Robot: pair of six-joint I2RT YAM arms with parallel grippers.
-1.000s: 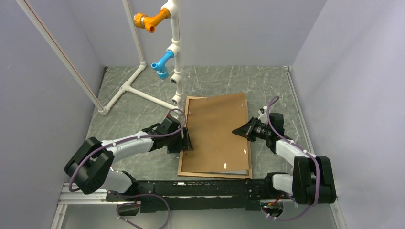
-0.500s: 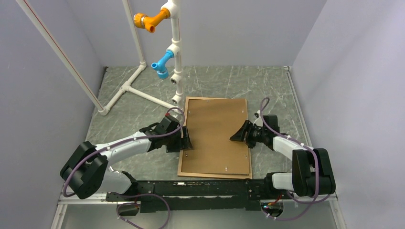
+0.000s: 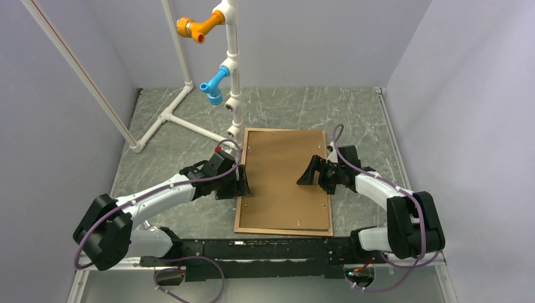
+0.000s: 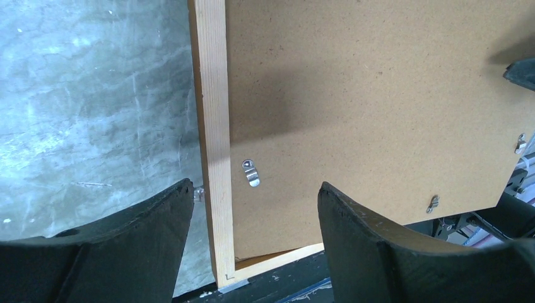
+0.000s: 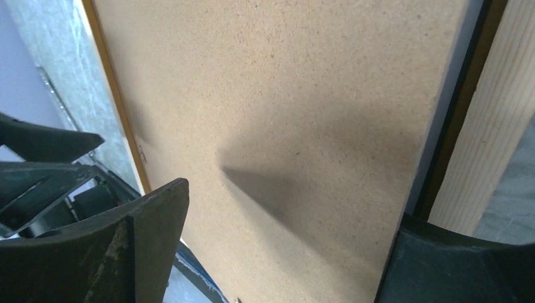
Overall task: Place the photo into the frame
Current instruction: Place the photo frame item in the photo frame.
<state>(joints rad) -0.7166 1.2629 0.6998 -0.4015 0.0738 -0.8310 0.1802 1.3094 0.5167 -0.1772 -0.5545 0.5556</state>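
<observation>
We see the frame [image 4: 213, 113] lying back-up on the desk [image 3: 353, 107], with the brown backing board [image 3: 284, 170] set inside it. The left wrist view shows a metal clip [image 4: 251, 172] beside the rail, which the spread left pincer [image 4: 255, 184] straddles. The right pincer [image 3: 308, 175], also spread, hovers over the board.

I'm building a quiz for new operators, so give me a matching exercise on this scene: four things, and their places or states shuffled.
1 backing board
2 left claw
3 right claw
4 orange fitting

A open, over the board's right side
B high on the white pipe stand
C lying flat inside the frame
D open, straddling the frame's left rail

Pairs: 1-C, 2-D, 3-A, 4-B
</observation>
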